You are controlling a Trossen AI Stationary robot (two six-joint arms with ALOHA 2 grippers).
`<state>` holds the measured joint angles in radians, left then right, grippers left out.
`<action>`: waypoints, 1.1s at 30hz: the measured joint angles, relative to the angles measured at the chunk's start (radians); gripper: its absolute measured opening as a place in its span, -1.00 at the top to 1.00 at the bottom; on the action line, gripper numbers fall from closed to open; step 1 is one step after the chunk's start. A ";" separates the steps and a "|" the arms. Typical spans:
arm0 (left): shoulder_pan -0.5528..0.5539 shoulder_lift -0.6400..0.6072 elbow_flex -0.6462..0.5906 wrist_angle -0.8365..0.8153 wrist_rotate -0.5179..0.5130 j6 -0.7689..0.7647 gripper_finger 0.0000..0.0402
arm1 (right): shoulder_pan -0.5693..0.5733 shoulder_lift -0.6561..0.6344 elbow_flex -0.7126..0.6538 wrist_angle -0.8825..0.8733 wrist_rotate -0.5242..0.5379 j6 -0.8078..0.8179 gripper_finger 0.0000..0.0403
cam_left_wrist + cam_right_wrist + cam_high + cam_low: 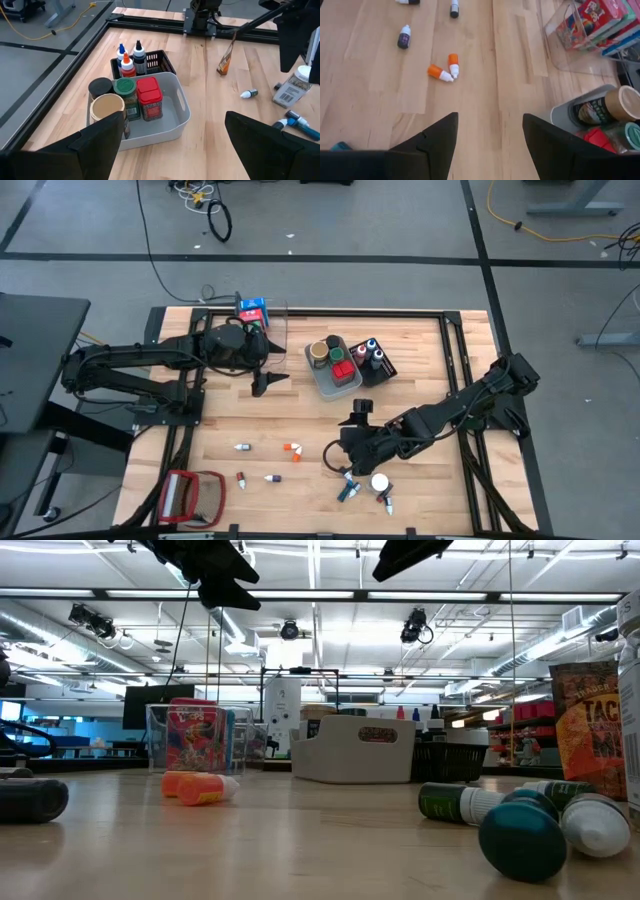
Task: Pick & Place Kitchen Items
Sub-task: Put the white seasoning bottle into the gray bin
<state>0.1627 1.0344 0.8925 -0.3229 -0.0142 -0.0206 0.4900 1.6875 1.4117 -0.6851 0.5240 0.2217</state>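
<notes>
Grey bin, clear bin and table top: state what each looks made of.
Grey bin: likely moulded plastic, matte, with rounded corners and a cut-out handle. Clear bin: probably hard transparent plastic; the cartons inside show through its glossy walls. Table top: wood, pale planks with visible grain and seams.

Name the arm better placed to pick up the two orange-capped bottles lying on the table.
Right, probably. The right gripper hangs open beside the orange-capped bottles, which lie just ahead in its wrist view. The left gripper, also open, sits farther back near the grey bin.
</notes>
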 joint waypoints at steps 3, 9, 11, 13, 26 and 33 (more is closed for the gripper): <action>0.000 0.000 0.000 0.000 0.000 0.000 -0.77 | 0.000 0.000 0.000 0.004 0.000 -0.021 -0.16; -0.014 0.000 -0.011 -0.001 0.082 0.028 -0.77 | 0.000 0.000 0.000 0.027 -0.018 -0.013 -0.16; -0.031 0.000 -0.031 0.011 0.155 0.065 -0.77 | 0.000 0.000 0.000 0.051 -0.031 -0.022 -0.16; -0.051 0.000 -0.060 0.083 0.211 0.070 -0.77 | 0.000 0.000 0.000 0.083 -0.034 -0.044 -0.16; -0.182 0.000 -0.356 0.590 0.174 0.065 -0.77 | -0.046 0.000 0.000 0.194 -0.032 -0.112 -0.16; -0.181 0.000 -0.387 0.630 0.054 0.038 -0.77 | -0.119 0.000 0.000 0.246 0.064 0.031 -0.16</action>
<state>-0.0181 1.0340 0.5053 0.3066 0.0394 0.0177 0.3712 1.6878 1.4117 -0.4393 0.5883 0.2524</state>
